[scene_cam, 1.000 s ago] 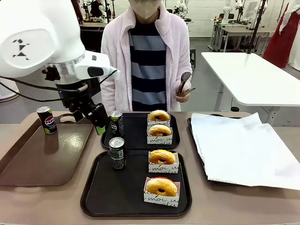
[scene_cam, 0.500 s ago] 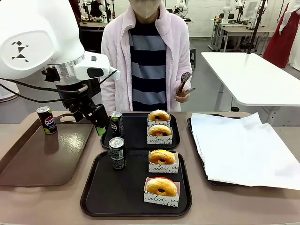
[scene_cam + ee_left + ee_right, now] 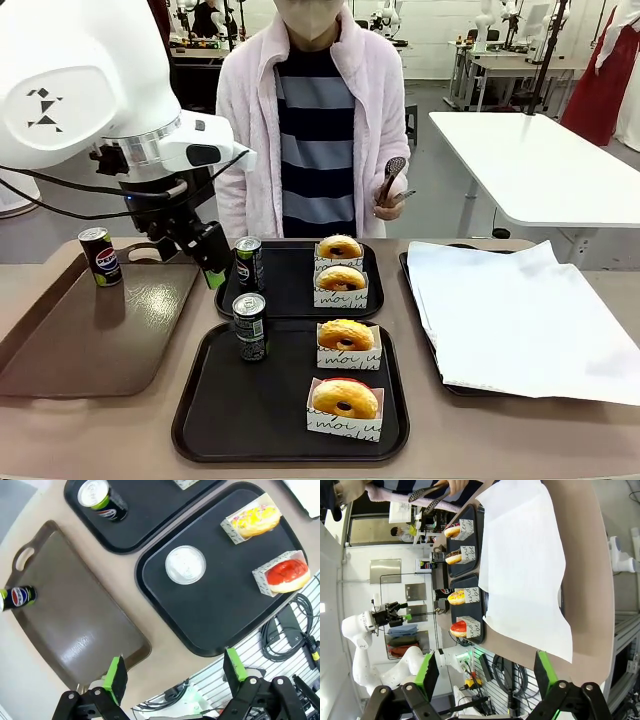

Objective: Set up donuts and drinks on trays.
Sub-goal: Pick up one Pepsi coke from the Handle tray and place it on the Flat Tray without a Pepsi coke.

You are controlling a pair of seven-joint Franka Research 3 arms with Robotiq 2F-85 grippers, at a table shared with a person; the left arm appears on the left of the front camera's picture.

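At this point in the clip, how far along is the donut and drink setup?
Mostly done, it looks. The near black tray holds two donuts and one can; the far black tray holds two donuts and a can. In hand: nothing; the left gripper and right gripper are open and empty. Possibly left: one can stands on the brown tray.

Matte black trays centre frame; golden-brown donuts in white printed holders; black, green-accented cans; glossy brown tray lower left; beige worktop.
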